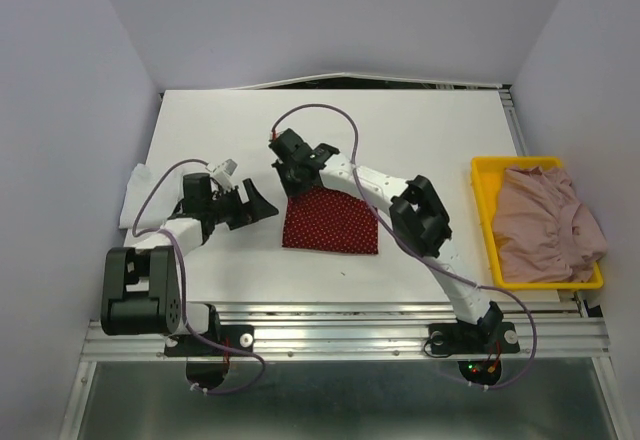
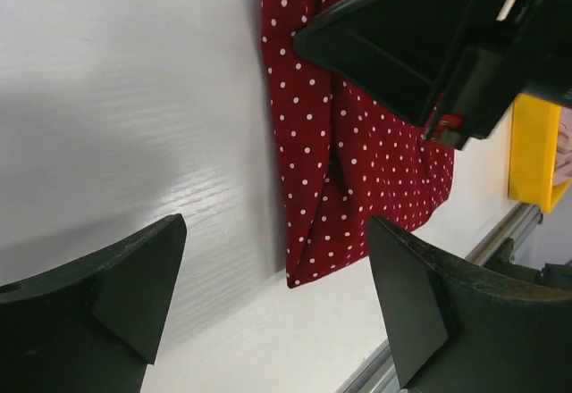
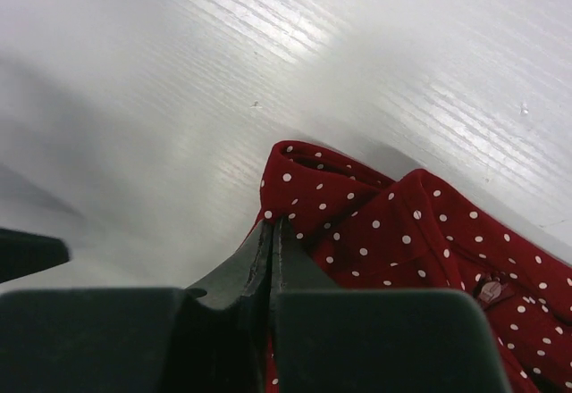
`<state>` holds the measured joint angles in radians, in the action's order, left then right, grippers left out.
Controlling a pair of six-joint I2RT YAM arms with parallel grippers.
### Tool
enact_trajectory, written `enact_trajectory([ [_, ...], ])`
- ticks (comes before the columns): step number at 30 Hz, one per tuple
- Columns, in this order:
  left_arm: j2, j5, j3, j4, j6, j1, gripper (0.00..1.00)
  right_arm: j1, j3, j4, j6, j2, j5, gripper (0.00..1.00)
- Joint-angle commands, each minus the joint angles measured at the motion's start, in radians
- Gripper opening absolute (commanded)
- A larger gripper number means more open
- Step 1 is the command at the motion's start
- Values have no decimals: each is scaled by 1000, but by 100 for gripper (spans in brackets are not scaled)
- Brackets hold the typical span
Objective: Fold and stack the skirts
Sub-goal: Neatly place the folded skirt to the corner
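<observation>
The dark red polka-dot skirt (image 1: 330, 222) lies folded in the middle of the table. My right gripper (image 1: 298, 187) is at its far left corner, shut on an edge of the cloth (image 3: 420, 232); the fingertips (image 3: 273, 225) pinch the red fabric. My left gripper (image 1: 262, 205) hovers just left of the skirt, open and empty; in the left wrist view its fingers (image 2: 143, 277) stand wide apart over bare table, and the skirt (image 2: 313, 143) lies beyond them. The dusty pink skirt (image 1: 545, 225) lies bunched in the yellow tray (image 1: 483, 175).
The yellow tray sits at the table's right edge, also seen in the left wrist view (image 2: 532, 152). A crumpled white sheet (image 1: 135, 195) lies at the left edge beside the left arm. The right gripper's black body (image 2: 420, 45) hangs over the red skirt.
</observation>
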<state>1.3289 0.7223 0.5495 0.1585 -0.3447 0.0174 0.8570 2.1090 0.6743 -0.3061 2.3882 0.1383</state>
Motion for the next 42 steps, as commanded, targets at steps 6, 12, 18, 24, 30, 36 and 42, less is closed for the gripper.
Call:
enact_trajectory([
  [6,144,111,-6,245,-66,-109,99,1,43,-48,-33,-132,-46,1],
  [12,200,78,-25,349,-148,-157,99,-18,69,-47,-48,-126,-29,0],
  [18,219,55,-60,493,-252,-191,98,-38,69,-56,-73,-113,-6,1],
  [24,271,-12,-66,565,-301,-223,97,-47,51,-62,-120,-112,38,1],
  [30,337,-27,-56,647,-353,-247,91,-65,48,-74,-131,-113,34,0],
  [36,371,-43,-26,694,-353,-251,65,-65,17,-91,-128,-126,29,0],
  [42,355,-187,91,473,-258,-252,21,-65,8,-93,-133,-124,7,1],
])
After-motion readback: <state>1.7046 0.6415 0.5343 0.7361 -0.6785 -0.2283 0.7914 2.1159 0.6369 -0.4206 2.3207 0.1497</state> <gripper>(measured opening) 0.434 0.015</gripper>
